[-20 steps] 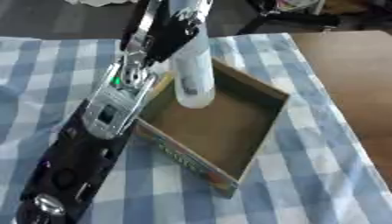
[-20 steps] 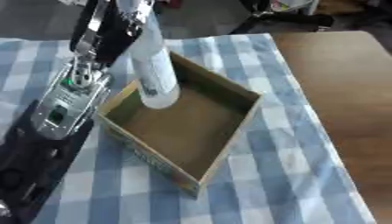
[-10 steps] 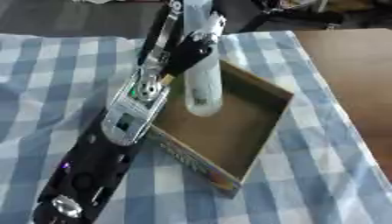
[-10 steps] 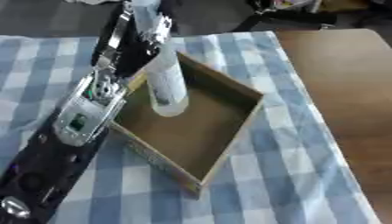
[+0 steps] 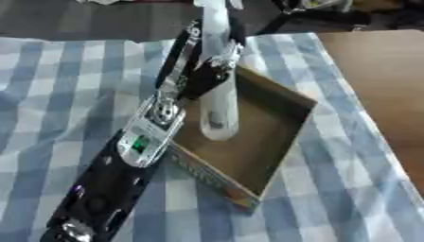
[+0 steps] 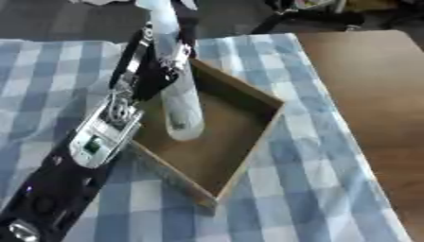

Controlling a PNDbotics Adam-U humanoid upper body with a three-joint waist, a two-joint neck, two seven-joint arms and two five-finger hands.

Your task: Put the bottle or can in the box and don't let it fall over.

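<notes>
Here my left robot hand (image 5: 211, 71) is wrapped around the white bottle (image 5: 218, 101), fingers curled about its upper part. The bottle stands roughly upright, its base inside the brown box (image 5: 273, 132) near the left wall; whether it touches the floor I cannot tell. Its top is cut off at the frame's upper edge. The box sits on the blue checked tabletop (image 5: 58, 94).

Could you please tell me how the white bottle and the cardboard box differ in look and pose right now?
The bottle is pale, tall and slender, while the box is brown, wide and shallow with an open top. The bottle stands upright with the left hand curled round it, whereas the box lies flat on the checked cloth with nothing holding it. They share one spot: the bottle's base is inside the box's walls.
</notes>
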